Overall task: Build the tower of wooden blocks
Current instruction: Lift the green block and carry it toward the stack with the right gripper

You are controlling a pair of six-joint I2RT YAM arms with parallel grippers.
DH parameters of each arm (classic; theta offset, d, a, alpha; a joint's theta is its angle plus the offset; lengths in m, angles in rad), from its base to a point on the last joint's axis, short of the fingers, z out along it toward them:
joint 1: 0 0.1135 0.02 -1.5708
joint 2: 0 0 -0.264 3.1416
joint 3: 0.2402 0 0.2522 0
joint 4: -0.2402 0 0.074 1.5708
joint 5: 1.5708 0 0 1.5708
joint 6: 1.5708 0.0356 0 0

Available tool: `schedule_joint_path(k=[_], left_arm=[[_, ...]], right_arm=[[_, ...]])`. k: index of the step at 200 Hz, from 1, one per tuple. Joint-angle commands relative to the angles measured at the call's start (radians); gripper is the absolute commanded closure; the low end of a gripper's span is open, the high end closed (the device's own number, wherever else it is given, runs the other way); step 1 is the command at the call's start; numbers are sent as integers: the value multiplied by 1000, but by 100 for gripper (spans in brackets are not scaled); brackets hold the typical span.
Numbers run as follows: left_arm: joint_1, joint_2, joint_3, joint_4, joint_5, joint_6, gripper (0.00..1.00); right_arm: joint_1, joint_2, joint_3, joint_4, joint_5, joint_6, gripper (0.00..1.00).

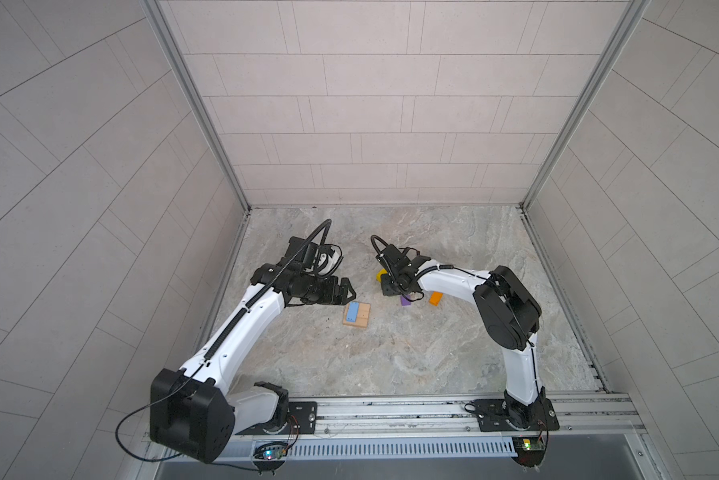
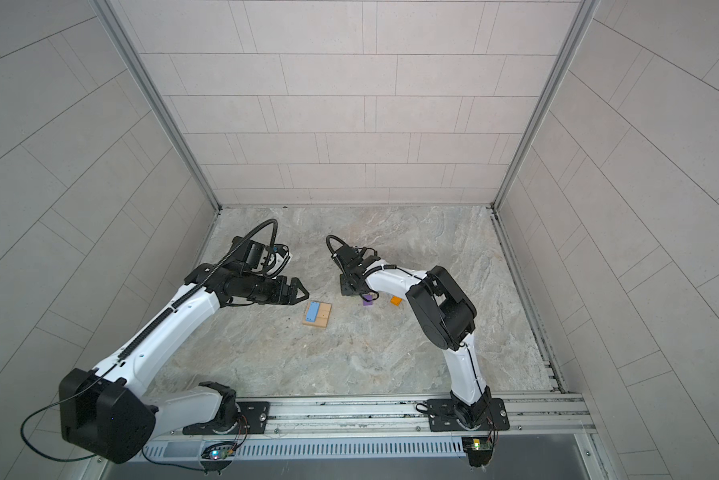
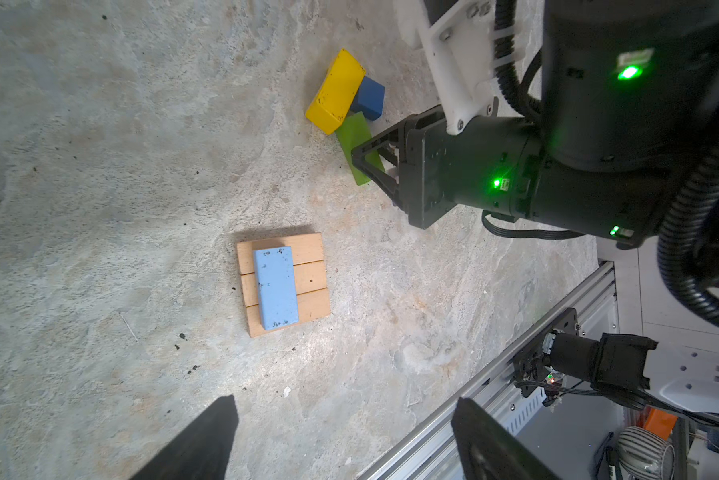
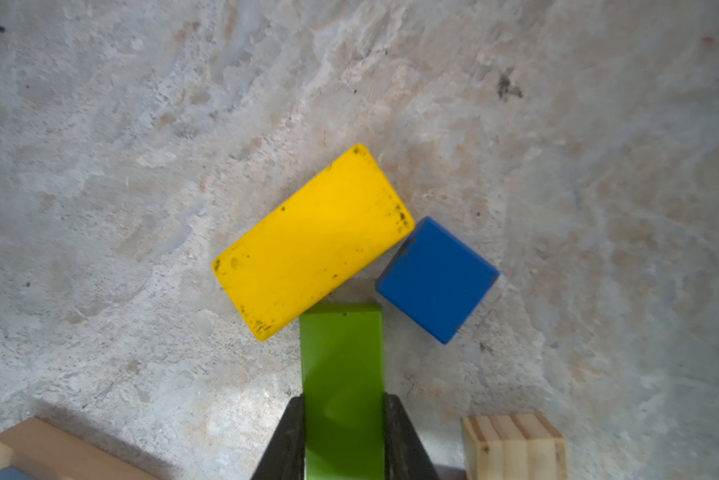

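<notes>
Three tan bars (image 3: 312, 270) carrying the light-blue bar (image 3: 275, 286) form your base on the surface (image 3: 100, 166), right fingers (image 4: 283, 444) clamped on the green bar (image 4: 341, 349), left fingers (image 3: 199, 440) wide and empty, so you'll want to lift it clear of the neighbouring yellow bar (image 4: 312, 241) and lay it beside the light-blue.

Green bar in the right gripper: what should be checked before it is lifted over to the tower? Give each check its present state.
1. Grip: ok, the right gripper is shut on the green bar, with a finger on each long side.
2. Grip centred along the bar: cannot tell, the held end is out of view.
3. Bar free of its neighbours: cannot tell, its end sits right at the edge of the yellow bar, with the blue cube close by.
4. Room on the tower: ok, the light-blue bar covers only part of the tan bars.
5. Other arm out of the way: ok, the left gripper is open, empty and short of the tower.
</notes>
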Motion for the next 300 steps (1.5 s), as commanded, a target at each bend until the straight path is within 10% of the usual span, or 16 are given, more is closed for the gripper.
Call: schedule_joint_path(k=[1,139,300], left_arm=[[8,-16,-8,-1,8,12,12],[45,4,-33,46,107,-23,12],[55,13,-34,53,123,-24,12]], right_arm=[[4,33,15,-40,19,9,79],[11,-142,-108,-31,-25,94,83],[55,-112,-109,-58,-21,85,56]])
